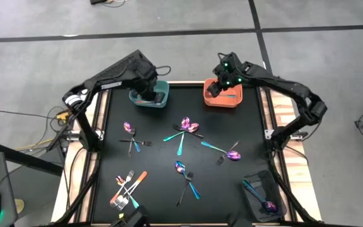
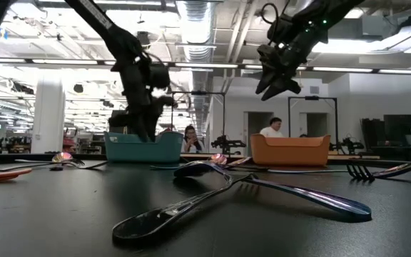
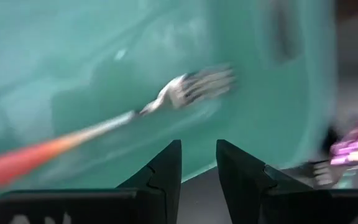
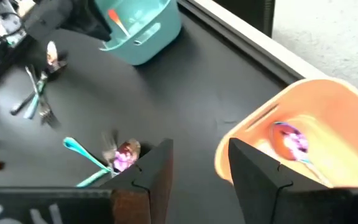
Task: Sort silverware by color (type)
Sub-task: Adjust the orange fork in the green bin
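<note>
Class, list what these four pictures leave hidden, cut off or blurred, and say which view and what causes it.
- Teal bin contents: high view, covered by the left pincer.
- Orange-handled fork in that bin: left wrist view, motion-blurred.
- Spoon in the orange bin: right wrist view, handle end hidden by the right pincer finger.
- Dark tray at the table's corner: high view, partly cut by the bottom edge.

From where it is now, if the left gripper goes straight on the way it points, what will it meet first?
Most likely the orange-handled fork lying inside the teal bin. The left gripper points into that bin with open jaws that hold nothing, and the fork lies just ahead of them. Depth is unclear, so it may reach the bin's floor beside the fork.
</note>
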`<control>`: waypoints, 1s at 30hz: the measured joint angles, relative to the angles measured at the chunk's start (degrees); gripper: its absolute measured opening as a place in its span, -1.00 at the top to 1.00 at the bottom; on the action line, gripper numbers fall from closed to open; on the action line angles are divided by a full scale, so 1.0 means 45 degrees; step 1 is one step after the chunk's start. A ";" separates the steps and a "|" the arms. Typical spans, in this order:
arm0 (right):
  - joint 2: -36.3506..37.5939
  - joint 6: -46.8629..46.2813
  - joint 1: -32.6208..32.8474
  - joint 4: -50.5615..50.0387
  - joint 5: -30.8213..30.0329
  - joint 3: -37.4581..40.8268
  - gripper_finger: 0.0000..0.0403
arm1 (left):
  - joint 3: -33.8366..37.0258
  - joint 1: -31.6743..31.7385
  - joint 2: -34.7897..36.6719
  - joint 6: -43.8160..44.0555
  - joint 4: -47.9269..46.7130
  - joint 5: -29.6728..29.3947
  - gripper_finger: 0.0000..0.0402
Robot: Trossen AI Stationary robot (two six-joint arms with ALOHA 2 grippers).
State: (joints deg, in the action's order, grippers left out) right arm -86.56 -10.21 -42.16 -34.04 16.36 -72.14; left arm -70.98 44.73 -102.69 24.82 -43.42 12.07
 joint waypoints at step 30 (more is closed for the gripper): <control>0.0013 0.0787 -0.1153 -0.0935 0.0004 0.0044 0.13 | -0.2709 0.0121 -0.1367 -0.1278 0.0679 -0.3273 0.56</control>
State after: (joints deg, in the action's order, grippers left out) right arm -86.50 -6.67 -47.35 -38.25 16.38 -71.94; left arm -83.17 45.28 -108.84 19.06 -40.37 -2.66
